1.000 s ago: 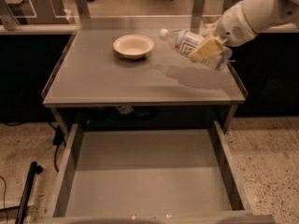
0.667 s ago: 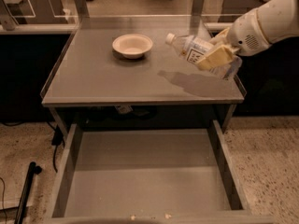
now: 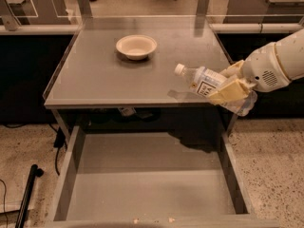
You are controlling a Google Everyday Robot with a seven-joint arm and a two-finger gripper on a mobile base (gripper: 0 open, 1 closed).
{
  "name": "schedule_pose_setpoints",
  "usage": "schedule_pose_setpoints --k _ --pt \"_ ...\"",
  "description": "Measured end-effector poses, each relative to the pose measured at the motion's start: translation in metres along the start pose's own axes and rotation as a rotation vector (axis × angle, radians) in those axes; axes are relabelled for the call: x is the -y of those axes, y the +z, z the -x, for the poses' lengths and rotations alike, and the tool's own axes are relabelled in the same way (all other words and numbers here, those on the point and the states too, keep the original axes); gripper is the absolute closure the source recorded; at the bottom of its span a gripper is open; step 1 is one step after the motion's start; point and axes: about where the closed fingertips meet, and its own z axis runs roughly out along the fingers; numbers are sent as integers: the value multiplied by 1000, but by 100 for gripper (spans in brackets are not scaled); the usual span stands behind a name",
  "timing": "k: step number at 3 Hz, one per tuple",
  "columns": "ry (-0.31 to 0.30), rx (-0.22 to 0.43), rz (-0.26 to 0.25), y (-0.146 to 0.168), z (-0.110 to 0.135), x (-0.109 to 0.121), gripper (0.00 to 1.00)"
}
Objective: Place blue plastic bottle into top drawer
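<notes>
Tilted, the clear, white-capped bottle (image 3: 201, 80) with a pale printed label is pinched by the gripper (image 3: 228, 82) over the table's (image 3: 104, 75) front-right corner.

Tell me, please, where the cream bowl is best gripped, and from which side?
Probably at its thin rim, from above, one finger inside: the bowl sits upright and shallow on the table. The gripper, at the table's right front corner, holds the bottle.

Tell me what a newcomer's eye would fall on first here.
First the gripper by the front right corner of the table, shut on the blue plastic bottle, which is held tilted with its white cap pointing up and left. Next the top drawer, pulled open below the table. Last the cream bowl, far back on the table.
</notes>
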Motion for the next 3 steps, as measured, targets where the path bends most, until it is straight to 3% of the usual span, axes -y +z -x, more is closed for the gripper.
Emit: schedule_pose_setpoints --k 1,3 --pt "-24 7 3 8 0 -13 100" --pt "-127 104 41 76 -31 -77 100"
